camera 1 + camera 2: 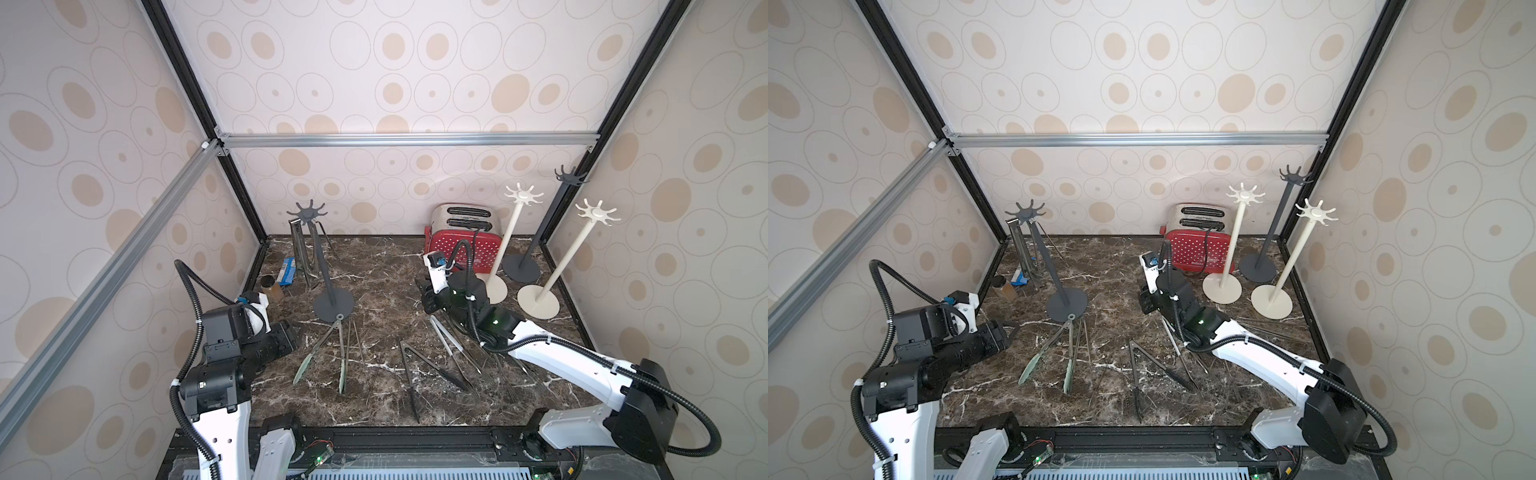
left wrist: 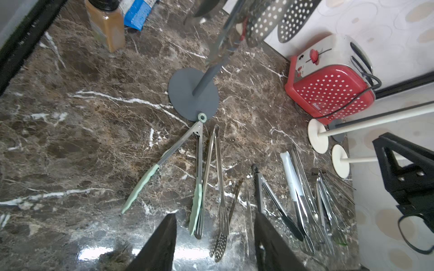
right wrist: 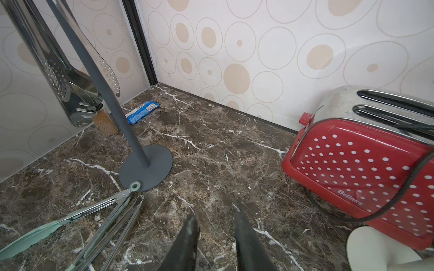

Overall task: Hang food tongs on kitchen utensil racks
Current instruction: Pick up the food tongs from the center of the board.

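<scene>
Several food tongs lie on the marble table. Pale green-tipped tongs [image 1: 316, 353] [image 2: 178, 147] rest with their ring on the base of the left dark grey rack [image 1: 333, 305], beside slim steel tongs [image 2: 218, 164]. Black tongs [image 1: 409, 378] lie mid-front, and a steel pile [image 1: 449, 345] sits partly under my right arm. More steel tongs [image 1: 301, 249] hang from that left rack's crown. Two cream racks [image 1: 509, 237] [image 1: 561, 270] and a second dark rack [image 1: 536, 241] stand back right. My left gripper [image 1: 291, 332] [image 2: 215, 214] is open and empty near the green tongs' tips. My right gripper [image 1: 426, 297] [image 3: 215, 211] is open a little, over bare marble.
A red-and-steel toaster [image 1: 461, 232] stands at the back next to the cream racks, its cord trailing forward. A brown spice jar [image 1: 272, 291] and a blue packet [image 1: 286, 270] sit at the back left. Patterned walls close in on three sides.
</scene>
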Controlling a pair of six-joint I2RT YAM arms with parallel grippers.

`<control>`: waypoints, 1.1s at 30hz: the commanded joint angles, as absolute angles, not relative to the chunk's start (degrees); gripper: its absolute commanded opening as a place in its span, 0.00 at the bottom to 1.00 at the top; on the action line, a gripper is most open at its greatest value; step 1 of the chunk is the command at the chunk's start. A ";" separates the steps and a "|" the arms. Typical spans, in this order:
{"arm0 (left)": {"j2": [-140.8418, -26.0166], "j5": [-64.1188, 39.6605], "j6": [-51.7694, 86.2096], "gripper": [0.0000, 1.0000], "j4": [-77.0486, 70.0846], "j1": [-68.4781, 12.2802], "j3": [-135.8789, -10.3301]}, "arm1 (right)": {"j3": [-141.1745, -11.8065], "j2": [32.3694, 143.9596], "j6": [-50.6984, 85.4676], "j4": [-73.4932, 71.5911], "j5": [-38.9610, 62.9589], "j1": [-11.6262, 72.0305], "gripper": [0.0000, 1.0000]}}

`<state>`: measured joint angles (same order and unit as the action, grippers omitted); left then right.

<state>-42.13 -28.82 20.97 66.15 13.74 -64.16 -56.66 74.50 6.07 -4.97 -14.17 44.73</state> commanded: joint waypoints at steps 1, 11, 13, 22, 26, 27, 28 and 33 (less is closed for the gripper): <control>-46.17 -34.70 19.34 0.52 73.32 13.19 -64.34 | -55.19 71.50 7.68 -4.34 -15.00 43.63 0.31; -56.12 -22.30 21.53 0.50 71.69 6.68 -60.24 | -52.01 65.93 8.00 -2.72 -15.46 42.11 0.33; -58.24 -18.48 21.67 0.50 71.63 6.68 -60.79 | -51.85 65.65 8.00 -2.64 -15.30 41.97 0.33; -59.27 -19.90 24.71 0.49 67.69 3.15 -58.05 | -50.63 64.58 8.07 -2.46 -13.13 39.76 0.33; -54.03 -18.51 26.28 0.49 66.11 -1.35 -59.86 | -50.40 64.53 8.49 -2.46 -11.93 39.04 0.33; -52.28 -18.24 26.28 0.50 65.25 -2.87 -60.56 | -50.33 64.51 8.69 -2.54 -11.69 38.94 0.33; -50.43 -18.77 26.10 0.50 63.93 -4.22 -61.18 | -50.28 64.51 8.82 -2.59 -11.41 38.94 0.33; -44.26 -23.19 21.88 0.52 57.92 -5.62 -61.52 | -50.02 64.06 9.49 -2.38 -10.68 38.84 0.33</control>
